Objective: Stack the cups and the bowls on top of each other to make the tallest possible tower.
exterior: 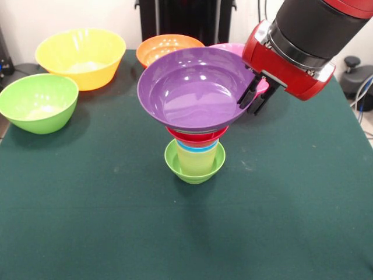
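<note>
The fingers [254, 98] pinch the rim of the purple bowl [195, 90]; the bowl sits on the tower [195, 153], just below and beside them; placing seems the step in hand; next, I think, open the fingers and lift clear without tipping it.

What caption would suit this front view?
Robot fingers at the rim of a wide purple bowl topping the tower.

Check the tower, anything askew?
Yes. The purple bowl tops the tower tilted and looks far wider than the cups under it. The hand is at its rim. Nothing spilled or damaged.
</note>
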